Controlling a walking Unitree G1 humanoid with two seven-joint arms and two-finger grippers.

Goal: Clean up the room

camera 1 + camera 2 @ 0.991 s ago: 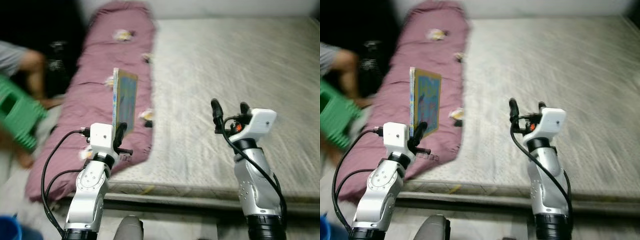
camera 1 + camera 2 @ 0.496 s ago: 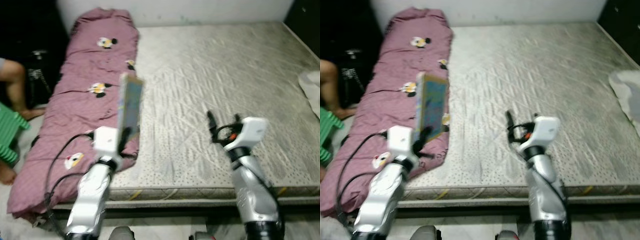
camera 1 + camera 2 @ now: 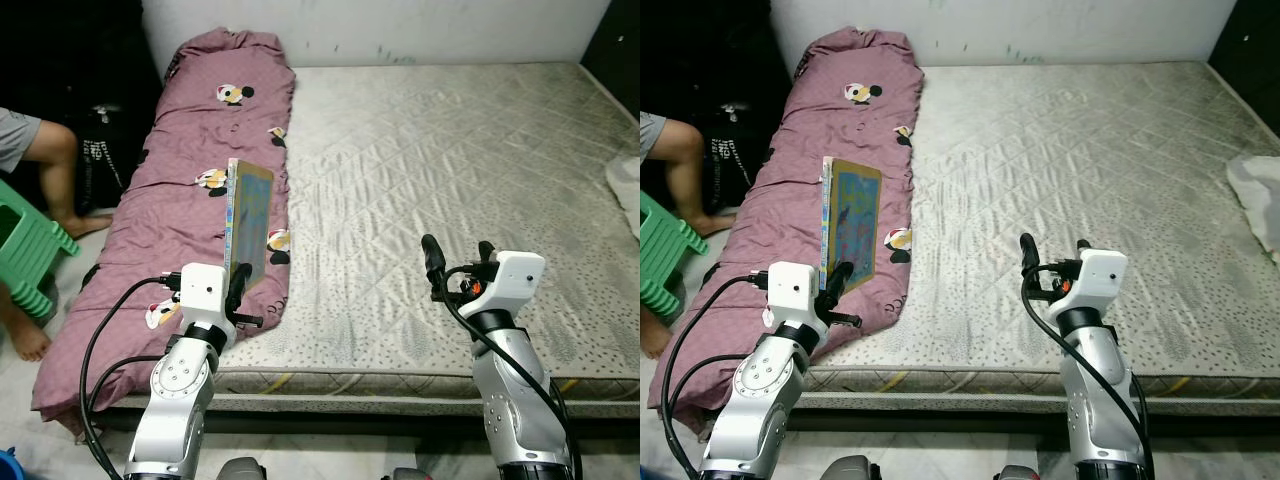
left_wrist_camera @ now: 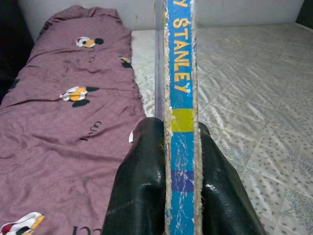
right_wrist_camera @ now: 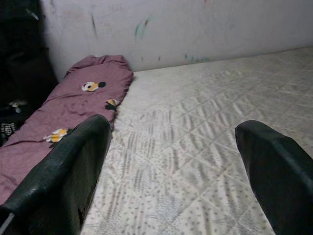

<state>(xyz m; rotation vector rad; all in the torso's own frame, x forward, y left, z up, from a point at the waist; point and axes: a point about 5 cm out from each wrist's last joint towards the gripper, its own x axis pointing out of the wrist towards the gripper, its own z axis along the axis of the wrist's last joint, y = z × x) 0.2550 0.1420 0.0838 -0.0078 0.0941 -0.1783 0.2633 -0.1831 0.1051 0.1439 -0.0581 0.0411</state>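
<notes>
A thin picture book (image 3: 248, 222) with a blue and yellow cover stands upright, pinched at its lower edge by my left gripper (image 3: 238, 281). Its worn blue spine (image 4: 181, 98) sits between the two black fingers (image 4: 142, 186). The book is held over the front part of a long maroon quilt (image 3: 195, 190) printed with cartoon mice. My right gripper (image 3: 458, 252) is raised over the front of the grey mattress (image 3: 450, 150), open with nothing between its fingertips (image 5: 63, 176).
A person's bare legs show at the left beside a green plastic stool (image 3: 28, 250). A pale cloth (image 3: 626, 190) lies at the mattress's right edge. A white wall (image 3: 380, 25) backs the bed.
The camera swung right, then back left and steadied, so the picture is now sharp. Both arms keep their poses; the book stays gripped.
</notes>
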